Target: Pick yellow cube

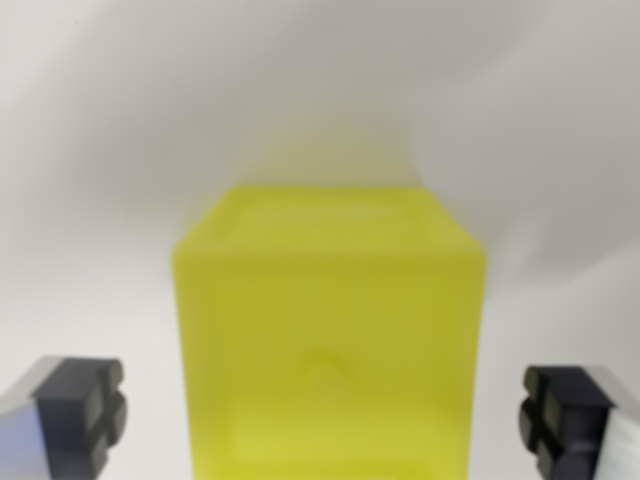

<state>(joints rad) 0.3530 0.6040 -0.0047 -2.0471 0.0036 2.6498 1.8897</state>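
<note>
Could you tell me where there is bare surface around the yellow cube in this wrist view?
Bare white surface fills everything above the yellow cube, and runs down both its sides. The gripper is open, so only narrow strips stay free between the cube and each finger: left, right. The bottom centre is crowded.

The gripper (322,415) is spread wide, its two dark-padded fingers (80,410) sitting at the wrist view's lower left and lower right corners, well apart from each other.
</note>
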